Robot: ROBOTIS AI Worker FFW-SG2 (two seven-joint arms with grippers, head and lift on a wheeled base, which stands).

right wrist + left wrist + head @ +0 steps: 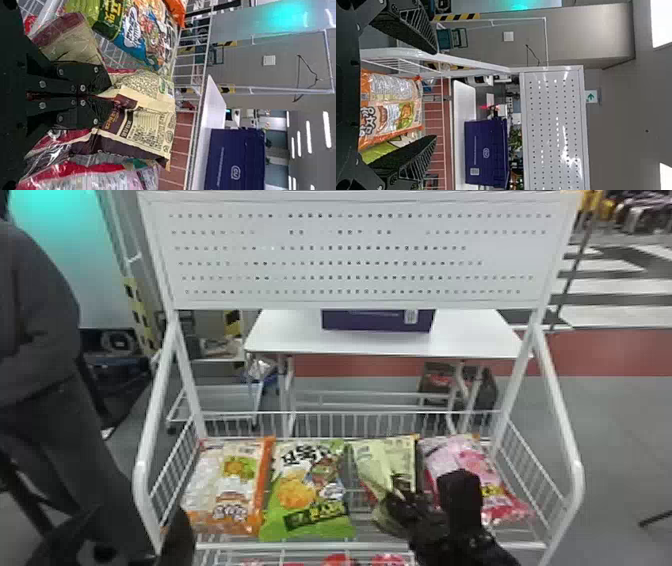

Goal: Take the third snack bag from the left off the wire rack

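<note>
— Four across the rack [150,450]: is the third bag [385,462] off yet?
— Not yet. Right gripper [104,94] has its jaws pinched shut on the bag's middle; the bag lies in the rack between its neighbours. Lifting out remains. Left gripper [433,93] waits at the rack's left corner, jaws wide apart.

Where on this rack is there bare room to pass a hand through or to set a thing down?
Bare wire shows at the front right corner, between the pink bag and the rack's side wall, and in a narrow gap between the green bag and the third bag. Elsewhere bags lie edge to edge.
</note>
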